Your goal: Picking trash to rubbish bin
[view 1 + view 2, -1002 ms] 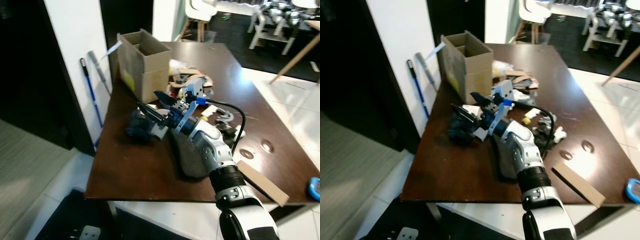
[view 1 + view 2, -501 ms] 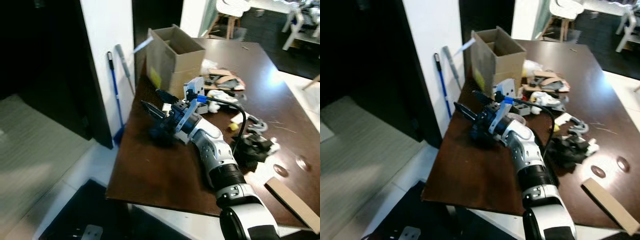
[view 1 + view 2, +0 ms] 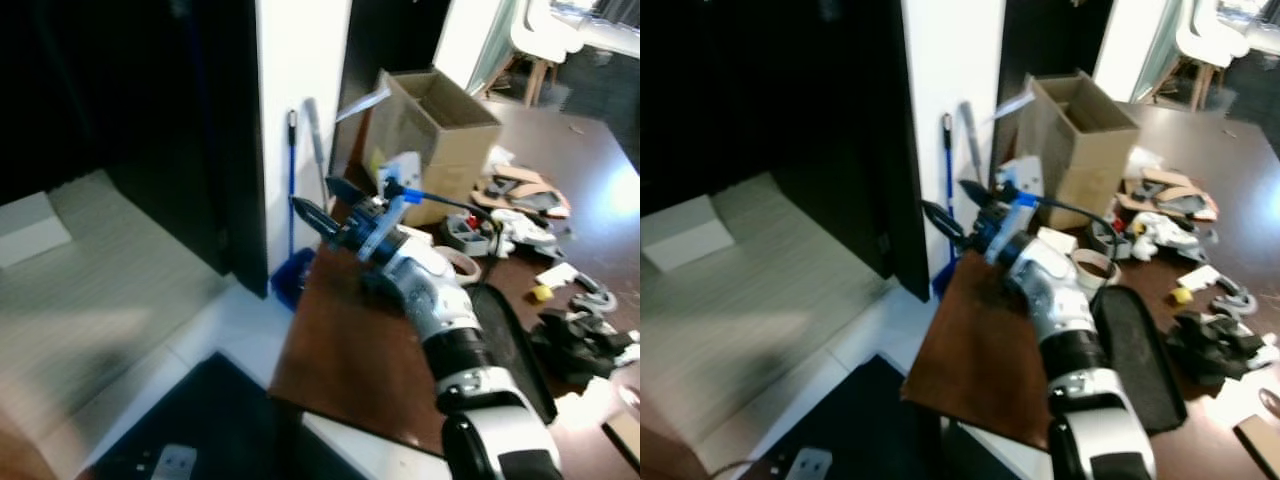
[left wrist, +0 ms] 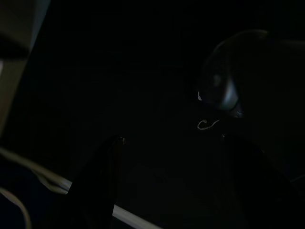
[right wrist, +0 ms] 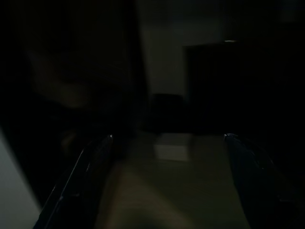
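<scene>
Over the left edge of the dark brown table, the robot's right gripper reached out past the wood, its two long black fingers spread apart with nothing between them. In the right wrist view those fingers framed a dim stretch of pale floor and a small white box, all very dark. The left gripper showed in its own wrist view as two dark fingers held apart, with little else to make out.

Behind the arm, near the far left corner of the table, stood an open cardboard box. Scraps of trash lay scattered along the far and right side of the table, some just beside the box. A flat black tray lay on the table next to the forearm. A blue-handled broom leaned against the white wall off the table's left edge.
</scene>
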Controlling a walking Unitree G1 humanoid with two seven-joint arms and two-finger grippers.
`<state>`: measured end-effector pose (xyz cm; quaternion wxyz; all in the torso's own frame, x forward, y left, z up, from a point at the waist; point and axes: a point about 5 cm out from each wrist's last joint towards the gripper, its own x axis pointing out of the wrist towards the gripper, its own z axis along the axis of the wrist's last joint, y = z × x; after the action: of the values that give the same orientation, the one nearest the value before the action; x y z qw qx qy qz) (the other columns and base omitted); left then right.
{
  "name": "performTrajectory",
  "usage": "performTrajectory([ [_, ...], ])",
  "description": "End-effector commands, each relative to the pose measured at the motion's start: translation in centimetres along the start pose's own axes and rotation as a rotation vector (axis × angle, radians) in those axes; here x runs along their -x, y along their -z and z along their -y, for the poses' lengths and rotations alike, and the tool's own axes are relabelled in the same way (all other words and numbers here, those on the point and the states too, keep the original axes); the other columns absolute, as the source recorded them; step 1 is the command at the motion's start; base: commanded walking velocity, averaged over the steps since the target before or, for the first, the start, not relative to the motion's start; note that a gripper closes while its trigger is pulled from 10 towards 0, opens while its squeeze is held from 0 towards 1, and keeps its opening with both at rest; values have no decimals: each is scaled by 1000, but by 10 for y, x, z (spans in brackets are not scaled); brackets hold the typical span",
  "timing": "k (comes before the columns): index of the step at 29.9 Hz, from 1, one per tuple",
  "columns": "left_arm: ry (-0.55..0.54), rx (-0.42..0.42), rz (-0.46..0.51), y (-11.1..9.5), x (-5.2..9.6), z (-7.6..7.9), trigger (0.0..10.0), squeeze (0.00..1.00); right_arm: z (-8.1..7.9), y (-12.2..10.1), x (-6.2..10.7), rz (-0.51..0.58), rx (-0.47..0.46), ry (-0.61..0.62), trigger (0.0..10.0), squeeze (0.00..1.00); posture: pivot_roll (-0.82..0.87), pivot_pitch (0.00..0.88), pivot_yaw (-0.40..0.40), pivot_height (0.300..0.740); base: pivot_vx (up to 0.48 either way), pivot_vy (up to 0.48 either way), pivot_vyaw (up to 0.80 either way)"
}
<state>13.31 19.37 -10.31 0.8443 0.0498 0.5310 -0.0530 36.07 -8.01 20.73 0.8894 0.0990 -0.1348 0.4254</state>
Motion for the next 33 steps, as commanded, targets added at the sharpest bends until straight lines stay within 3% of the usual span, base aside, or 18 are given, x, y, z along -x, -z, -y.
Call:
performTrajectory([
  [1,19,3,-39,12,1,7,10000,0,3,3,4,-11,-10,13,10000,0,64,86,-46,740,0,0,669],
  [7,32,-23,-36,11,1,8,10000,0,5,5,3,-26,-10,45,10000,0,65,82,-49,740,0,0,0],
  [9,60,-51,-45,11,0,11,10000,0,6,4,4,-19,-15,44,10000,0,67,81,-50,740,0,-480,0],
  [16,45,-18,-48,14,1,10,10000,0,7,3,3,-17,-11,54,10000,0,68,80,-52,740,0,-480,0],
  [33,60,-20,-58,19,2,13,10000,0,8,-1,-2,-38,45,59,10000,0,73,95,-57,740,0,-28,0],
])
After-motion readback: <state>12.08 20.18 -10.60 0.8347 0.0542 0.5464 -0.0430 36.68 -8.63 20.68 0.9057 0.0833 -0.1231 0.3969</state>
